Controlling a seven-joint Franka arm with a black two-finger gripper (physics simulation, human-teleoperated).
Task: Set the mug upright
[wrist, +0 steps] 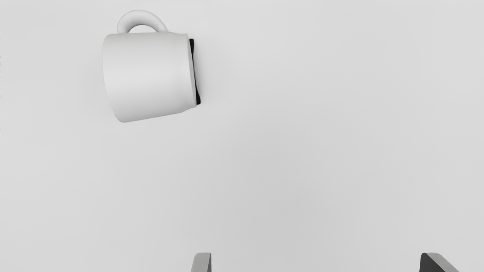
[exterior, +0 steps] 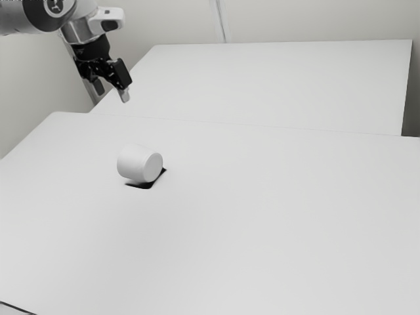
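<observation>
while a white table spreads out below, the black gripper hangs over it with its two fingers wide apart. the white mug lies on its side on the tabletop, clear of the claw, its curved handle jutting sideways, a black patch showing at its underside.

A plain white table spreads across the near part of the scene, its far edge a faint line running toward the exterior view's right. Beyond that edge lies a second flat white surface, with a darker grey strip past its end at the exterior view's right. Pale walls stand at the far side and the exterior view's left; a thin line runs down the far one. A dark line slants through the near left corner.
</observation>
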